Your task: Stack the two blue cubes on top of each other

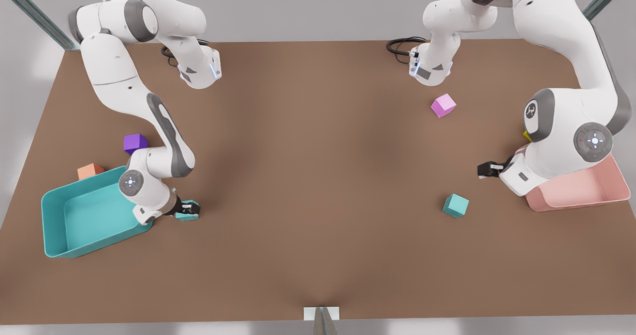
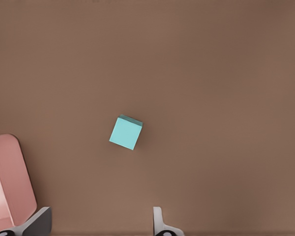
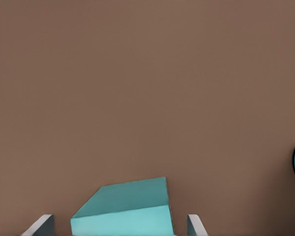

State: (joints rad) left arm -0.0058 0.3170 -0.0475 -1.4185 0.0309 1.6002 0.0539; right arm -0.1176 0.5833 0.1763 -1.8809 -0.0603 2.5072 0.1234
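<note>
Nearest the front camera, one blue cube (image 1: 188,210) is seen between the fingers of the right gripper (image 1: 189,209), beside the teal bin (image 1: 59,235); in the right wrist view the fingers flank it with small gaps, so a firm hold cannot be confirmed. The other blue cube (image 1: 455,205) lies free on the table (image 1: 318,176), near the left gripper (image 1: 486,170), whose fingers are spread wide and empty. Both cubes are judged light and rigid, best pinched on opposite flat faces. No long axis is offered; the free cube is turned skew to the table's edges.
</note>
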